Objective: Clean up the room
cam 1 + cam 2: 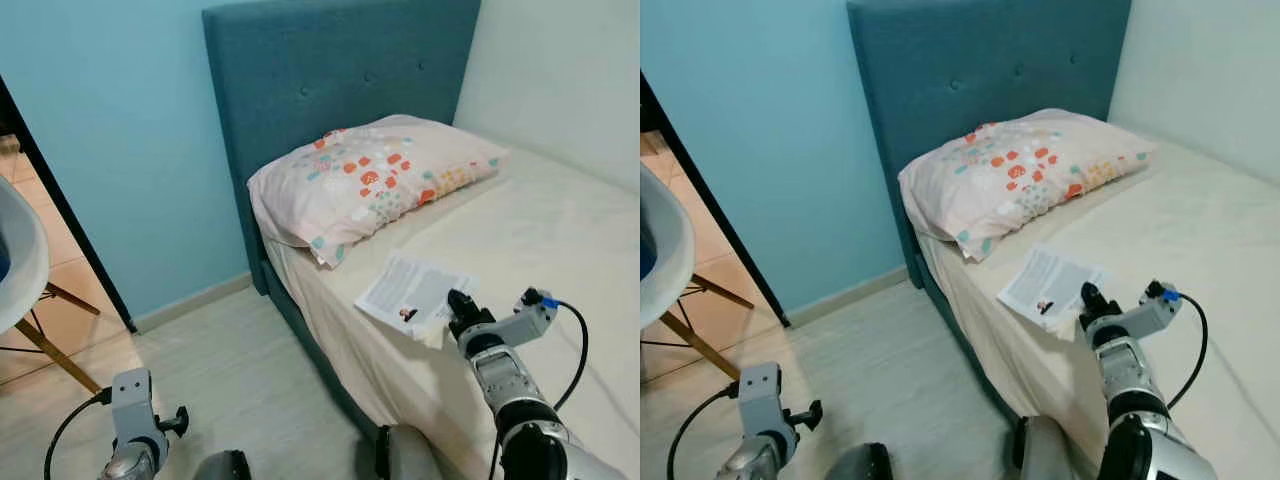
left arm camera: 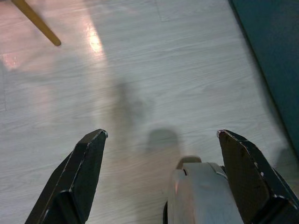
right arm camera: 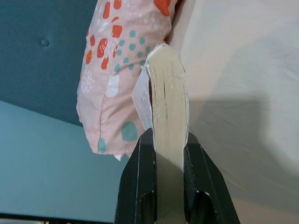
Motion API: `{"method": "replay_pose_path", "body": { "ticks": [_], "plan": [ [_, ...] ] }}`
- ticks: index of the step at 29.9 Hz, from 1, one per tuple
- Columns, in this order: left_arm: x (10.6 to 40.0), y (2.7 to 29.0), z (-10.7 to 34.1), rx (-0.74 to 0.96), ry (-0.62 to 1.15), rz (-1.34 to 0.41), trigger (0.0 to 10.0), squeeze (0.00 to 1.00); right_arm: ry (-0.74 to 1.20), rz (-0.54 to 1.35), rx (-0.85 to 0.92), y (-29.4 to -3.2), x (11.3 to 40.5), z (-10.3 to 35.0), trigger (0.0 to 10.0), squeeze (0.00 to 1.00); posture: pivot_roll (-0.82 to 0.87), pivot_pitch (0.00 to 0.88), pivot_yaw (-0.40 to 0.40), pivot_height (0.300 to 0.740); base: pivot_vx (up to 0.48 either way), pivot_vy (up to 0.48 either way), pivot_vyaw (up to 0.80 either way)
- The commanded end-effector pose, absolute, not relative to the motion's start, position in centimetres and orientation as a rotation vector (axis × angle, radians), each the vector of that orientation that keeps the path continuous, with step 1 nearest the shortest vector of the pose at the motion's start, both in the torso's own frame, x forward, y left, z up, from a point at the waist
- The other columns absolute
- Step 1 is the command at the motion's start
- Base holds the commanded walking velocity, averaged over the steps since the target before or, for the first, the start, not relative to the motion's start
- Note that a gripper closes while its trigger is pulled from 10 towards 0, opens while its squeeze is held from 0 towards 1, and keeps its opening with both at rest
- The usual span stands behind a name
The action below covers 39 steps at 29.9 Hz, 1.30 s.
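**K:** Fingers [image 3: 140, 186] of right gripper [image 3: 169, 154] pinched tight on book [image 3: 168, 102], page edge facing the lens, cover sheet peeling off one side. No gap left between pads and pages.

**M:** Location in head views?

**K:** Lower centre-right of frame. Book [image 1: 415, 292] held up near the mattress edge of bed [image 1: 560, 230], right gripper [image 1: 455, 310] biting its near corner. Looks like a side-on pinch.

**M:** Lifted yet?

**K:** Yes. Far end held clear of the sheet; near corner raised too.

**M:** Surroundings?

**K:** Patterned pillow [image 1: 375, 180] just beyond the book, upper centre of frame, leaning against teal headboard [image 1: 330, 70]. Close, but apart from the book.

**M:** Left side?

**K:** Left gripper [image 2: 161, 140] spread wide, holding nothing, pointing down at pale wood floor [image 2: 140, 70]. Left arm low at lower left of frame, idle, probably kept down to stay clear of the bed.

**M:** Risk?

**K:** Thin grip on one corner, so likely sag or page fan-out while off the mattress. Slow carry advised, to wherever books belong. White chair [image 1: 20, 260] at left edge of frame, by the doorway, worth avoiding on the turn.
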<state>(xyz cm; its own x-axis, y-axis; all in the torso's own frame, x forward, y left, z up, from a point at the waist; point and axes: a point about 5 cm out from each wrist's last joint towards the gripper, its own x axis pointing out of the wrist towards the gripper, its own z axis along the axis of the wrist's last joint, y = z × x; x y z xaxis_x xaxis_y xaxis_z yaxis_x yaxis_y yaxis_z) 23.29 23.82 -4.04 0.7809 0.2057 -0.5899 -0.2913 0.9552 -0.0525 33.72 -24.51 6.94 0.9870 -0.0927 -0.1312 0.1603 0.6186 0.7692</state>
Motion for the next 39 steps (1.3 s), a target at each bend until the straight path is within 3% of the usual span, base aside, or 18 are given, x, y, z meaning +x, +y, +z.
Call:
{"method": "replay_pose_path", "body": {
  "ticks": [1, 5, 9, 14, 15, 27, 39],
  "plan": [
    [22.8, 24.0, -4.3, -0.133, 0.635, 0.269, 10.0, 0.00, 0.072, -0.153, 0.921, -24.0, 34.0, 7.0, 10.0, 0.00, -0.04, 0.000, 0.004, 0.520, 0.000, 0.000, 0.00],
    [22.4, 24.2, -4.4, -0.122, 0.628, 0.259, 10.0, 0.00, 0.124, -0.184, 0.937, -23.3, 34.0, 6.4, 10.0, 0.00, -0.01, 0.008, 0.005, 0.520, 0.000, 0.000, 0.00],
    [21.1, 25.0, -4.9, -0.100, 0.639, 0.257, 10.0, 0.00, 0.217, -0.236, 0.914, -22.1, 33.5, 5.0, 10.0, 0.00, 0.02, 0.088, 0.032, 0.520, 0.000, 0.000, 0.00],
    [20.0, 25.4, -5.2, -0.081, 0.646, 0.245, 10.0, 0.00, 0.231, -0.288, 0.898, -22.3, 33.2, 4.6, 10.0, 0.00, 0.03, 0.122, 0.045, 0.520, 0.000, 0.000, 0.00],
    [19.4, 25.7, -5.4, -0.073, 0.649, 0.242, 10.0, 0.00, 0.216, -0.301, 0.910, -22.5, 33.2, 4.7, 10.0, 0.00, 0.06, 0.167, 0.061, 0.520, 0.000, 0.000, 0.00],
    [18.3, 27.8, -4.5, -0.016, 0.602, 0.206, 10.0, 0.00, 0.023, -0.281, 1.115, -22.6, 34.9, 7.2, 10.0, 0.00, 0.13, 0.267, 0.123, 0.520, 0.000, 0.000, 0.00],
    [18.0, 28.8, -3.6, 0.000, 0.549, 0.194, 10.0, 0.00, -0.065, -0.168, 1.084, -21.4, 37.4, 11.3, 10.0, 0.00, 0.16, 0.306, 0.133, 0.520, 0.000, 0.000, 0.00]
  ]
}}
